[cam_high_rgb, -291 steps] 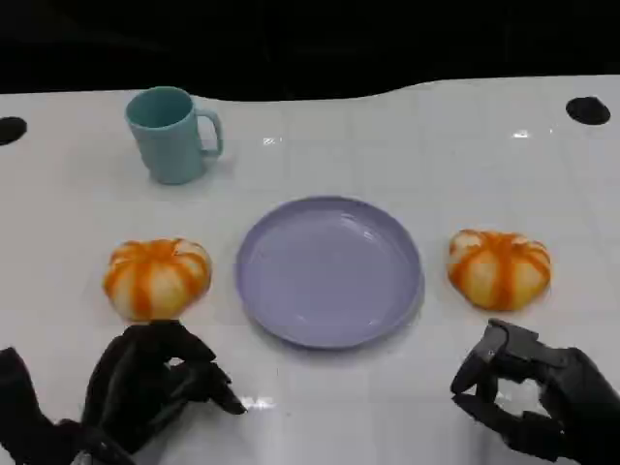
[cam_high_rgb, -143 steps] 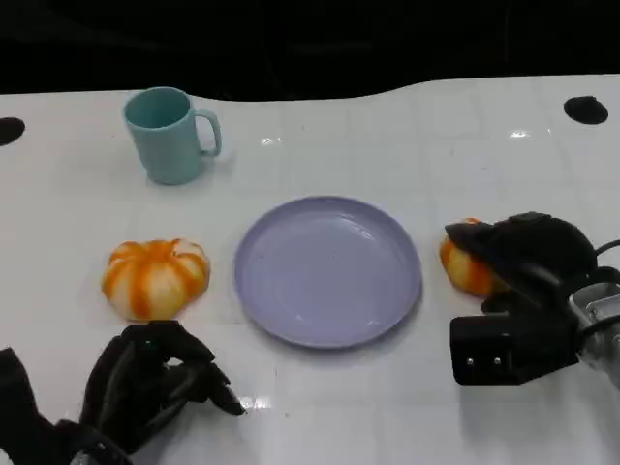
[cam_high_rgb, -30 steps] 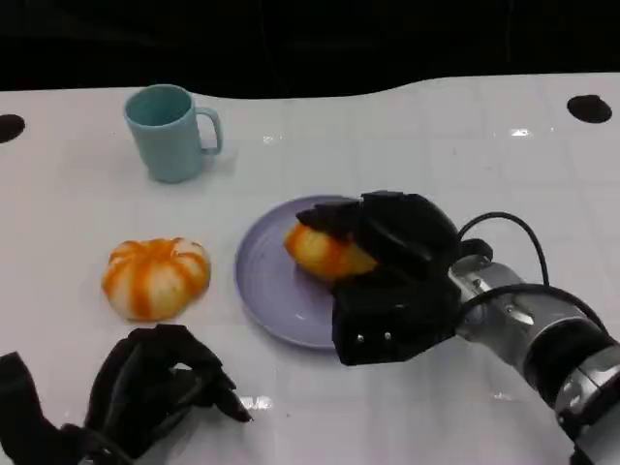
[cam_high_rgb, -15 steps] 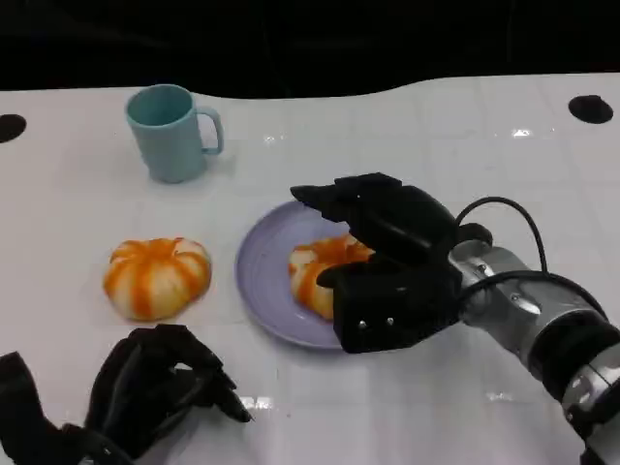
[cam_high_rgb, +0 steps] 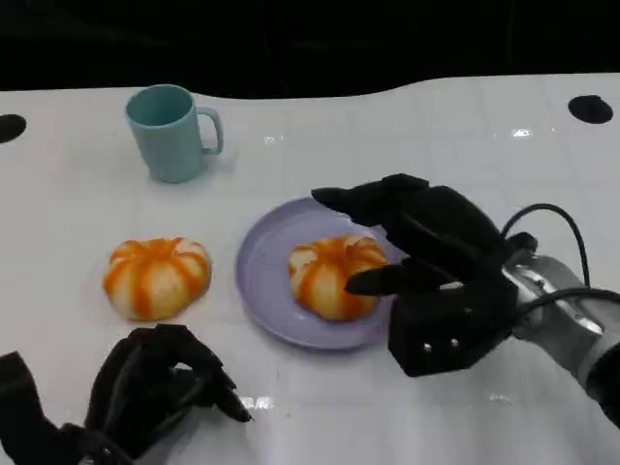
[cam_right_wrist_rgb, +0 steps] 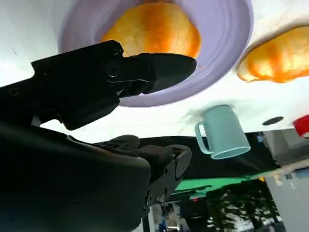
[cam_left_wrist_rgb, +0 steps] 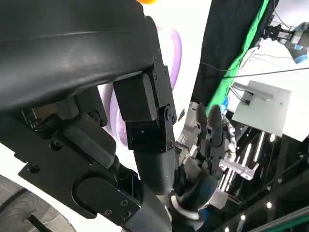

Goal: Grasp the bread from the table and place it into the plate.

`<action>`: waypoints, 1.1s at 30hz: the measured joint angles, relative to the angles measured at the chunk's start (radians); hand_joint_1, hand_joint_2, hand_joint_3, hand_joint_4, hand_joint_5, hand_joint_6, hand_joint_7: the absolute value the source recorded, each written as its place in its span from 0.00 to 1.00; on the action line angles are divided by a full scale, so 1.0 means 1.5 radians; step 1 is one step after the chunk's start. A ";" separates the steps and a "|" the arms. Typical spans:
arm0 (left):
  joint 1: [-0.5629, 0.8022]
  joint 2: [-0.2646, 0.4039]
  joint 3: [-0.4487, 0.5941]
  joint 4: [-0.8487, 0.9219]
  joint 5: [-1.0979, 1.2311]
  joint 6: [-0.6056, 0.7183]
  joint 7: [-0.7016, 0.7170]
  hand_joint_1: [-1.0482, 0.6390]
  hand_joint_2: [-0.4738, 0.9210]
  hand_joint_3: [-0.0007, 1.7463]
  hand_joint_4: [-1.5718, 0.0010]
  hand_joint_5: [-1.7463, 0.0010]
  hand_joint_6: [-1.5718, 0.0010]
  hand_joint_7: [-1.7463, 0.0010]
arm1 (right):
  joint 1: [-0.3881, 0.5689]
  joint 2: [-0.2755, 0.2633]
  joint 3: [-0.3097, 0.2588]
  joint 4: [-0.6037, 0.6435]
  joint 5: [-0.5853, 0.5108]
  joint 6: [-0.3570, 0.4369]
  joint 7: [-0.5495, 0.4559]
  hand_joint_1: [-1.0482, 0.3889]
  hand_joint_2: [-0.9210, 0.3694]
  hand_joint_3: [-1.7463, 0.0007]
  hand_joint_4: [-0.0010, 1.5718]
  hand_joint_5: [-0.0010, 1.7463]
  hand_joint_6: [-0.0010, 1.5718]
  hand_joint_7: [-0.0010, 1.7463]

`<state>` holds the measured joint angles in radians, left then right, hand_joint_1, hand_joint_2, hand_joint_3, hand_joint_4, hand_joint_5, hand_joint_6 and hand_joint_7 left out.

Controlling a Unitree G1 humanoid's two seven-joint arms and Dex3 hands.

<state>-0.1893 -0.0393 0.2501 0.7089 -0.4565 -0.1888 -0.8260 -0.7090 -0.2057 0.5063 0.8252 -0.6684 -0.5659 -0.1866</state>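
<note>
One orange-striped bread roll [cam_high_rgb: 332, 275] lies in the lilac plate [cam_high_rgb: 263, 287] at the table's middle; the right wrist view has the same roll [cam_right_wrist_rgb: 153, 30] in the plate [cam_right_wrist_rgb: 227, 58]. My right hand [cam_high_rgb: 436, 262] hovers just right of it, fingers spread, holding nothing. A second bread roll [cam_high_rgb: 156, 276] sits on the table left of the plate, and its edge appears in the right wrist view [cam_right_wrist_rgb: 280, 59]. My left hand [cam_high_rgb: 155, 387] rests at the front left with fingers curled in, empty.
A teal mug [cam_high_rgb: 171, 132] stands at the back left, and the right wrist view catches that mug [cam_right_wrist_rgb: 223, 131] beyond the plate. Two dark round holes [cam_high_rgb: 589, 108] mark the white table's far corners. A black void lies beyond the table's far edge.
My right hand carried the right-side roll to the plate, set it down and let go; it has now drawn back to the right with fingers apart. The left hand stayed put.
</note>
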 measured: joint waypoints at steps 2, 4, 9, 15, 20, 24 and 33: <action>-0.001 0.000 0.000 0.003 0.000 -0.002 0.000 0.00 0.78 0.00 0.00 0.67 0.00 0.80 | 0.023 -0.013 -0.011 -0.029 0.000 -0.017 -0.014 0.26 0.00 0.89 0.33 0.29 0.38 0.09; -0.001 0.000 0.000 0.005 0.000 -0.005 0.000 0.00 0.78 0.00 0.00 0.67 0.00 0.80 | 0.042 -0.026 -0.020 -0.057 0.000 -0.027 -0.023 0.27 0.00 0.90 0.37 0.30 0.41 0.10; -0.004 0.000 0.000 0.012 0.001 -0.009 0.000 0.00 0.78 0.00 0.00 0.67 0.00 0.80 | 0.112 -0.052 -0.052 -0.147 0.028 -0.043 -0.021 0.30 0.00 0.91 0.37 0.64 0.47 0.30; -0.006 0.000 0.000 0.014 0.001 -0.009 0.000 0.00 0.78 0.00 0.00 0.67 0.00 0.80 | 0.201 -0.077 -0.094 -0.238 0.066 -0.060 -0.001 0.34 0.00 0.91 0.36 0.88 0.35 0.71; -0.009 0.000 0.000 0.015 0.000 -0.007 0.000 0.00 0.77 0.00 0.00 0.67 0.00 0.80 | 0.276 -0.087 -0.127 -0.301 0.131 -0.076 0.036 0.38 0.00 0.92 0.37 0.96 0.33 0.82; -0.013 0.000 0.000 0.016 0.000 -0.006 0.000 0.00 0.77 0.00 0.00 0.67 0.00 0.80 | 0.334 -0.093 -0.153 -0.333 0.192 -0.087 0.074 0.45 0.00 0.92 0.39 0.98 0.35 0.84; -0.018 0.000 0.000 0.023 0.000 -0.006 0.000 0.00 0.78 0.00 0.00 0.67 0.00 0.81 | 0.430 -0.092 -0.192 -0.376 0.370 -0.100 0.196 0.45 0.00 0.87 0.43 1.00 0.36 0.88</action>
<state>-0.2164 -0.0396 0.2503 0.7437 -0.4559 -0.1983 -0.8260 -0.0641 -0.3444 0.2189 0.2612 -0.1136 -0.7154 0.1069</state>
